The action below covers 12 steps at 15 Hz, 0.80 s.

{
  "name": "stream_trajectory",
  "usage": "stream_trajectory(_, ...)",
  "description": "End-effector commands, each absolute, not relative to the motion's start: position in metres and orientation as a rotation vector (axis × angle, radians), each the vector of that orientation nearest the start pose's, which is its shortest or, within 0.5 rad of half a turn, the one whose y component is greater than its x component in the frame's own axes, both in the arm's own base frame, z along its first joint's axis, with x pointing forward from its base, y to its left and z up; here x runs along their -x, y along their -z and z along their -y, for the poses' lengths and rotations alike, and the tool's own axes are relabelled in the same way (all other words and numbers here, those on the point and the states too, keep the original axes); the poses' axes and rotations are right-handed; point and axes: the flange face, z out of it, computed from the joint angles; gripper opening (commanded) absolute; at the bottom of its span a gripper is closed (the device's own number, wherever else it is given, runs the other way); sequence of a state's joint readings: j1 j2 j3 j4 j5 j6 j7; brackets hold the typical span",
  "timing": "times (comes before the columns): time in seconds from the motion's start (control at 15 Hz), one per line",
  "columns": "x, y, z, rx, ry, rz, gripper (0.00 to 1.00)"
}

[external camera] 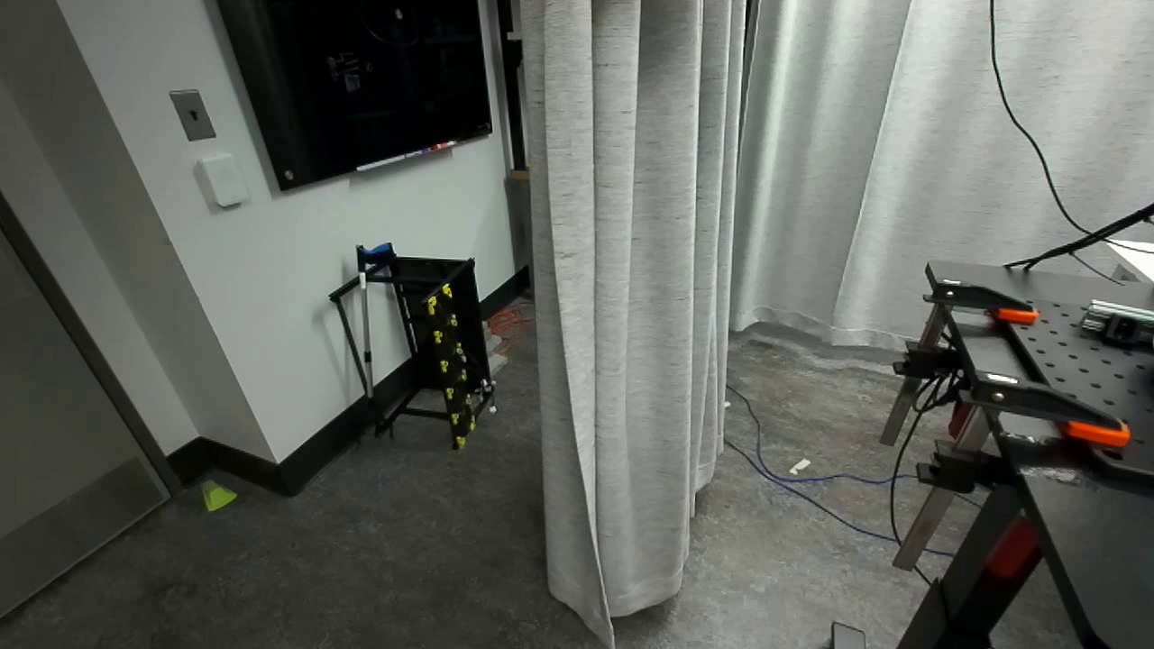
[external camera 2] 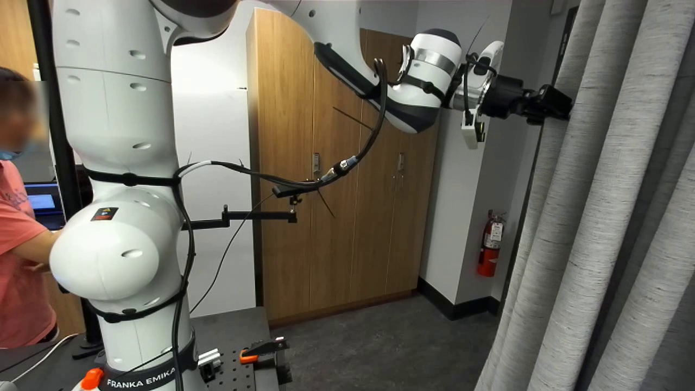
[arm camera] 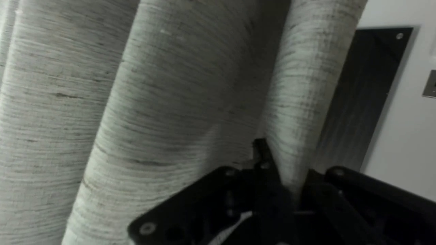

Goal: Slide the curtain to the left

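The curtain (external camera: 622, 315) between wall (external camera: 279, 306) and bench (external camera: 1113, 541), the gripper (external camera 2: 556, 103) touching its side.
In an exterior view, the wall's board (external camera: 379, 81) and a frame (external camera: 455, 333) below it are left of the curtain; a drape (external camera: 974, 162) hangs behind, and cables (external camera: 784, 480) cross the floor (external camera: 361, 559) toward the bench, which bears clamps (external camera: 1041, 398) on its left edge. In an exterior view, the arm (external camera 2: 119, 125) rises from the bench and reaches right to the curtain; a cabinet (external camera 2: 347, 239) stands behind the arm, an extinguisher (external camera 2: 490, 247) between cabinet and curtain, a person (external camera 2: 21, 260) at far left. In the wrist view, a curtain fold lies between the fingers (arm camera: 267, 173), the board beyond it at right.
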State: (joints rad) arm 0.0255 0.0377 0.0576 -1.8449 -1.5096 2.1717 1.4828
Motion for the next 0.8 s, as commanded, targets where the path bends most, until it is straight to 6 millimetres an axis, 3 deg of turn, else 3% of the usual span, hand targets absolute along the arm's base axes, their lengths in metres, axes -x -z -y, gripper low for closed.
stream_trajectory(0.0, -0.64, -0.562, -0.044, -2.039, -1.366, 0.499, 0.01)
stream_trajectory(0.27, -0.671, -0.553, -0.094, -2.151, -1.433, 0.346, 0.01)
stream_trajectory(0.73, -0.7, -0.554, -0.145, -2.24, -1.524, 0.144, 0.01)
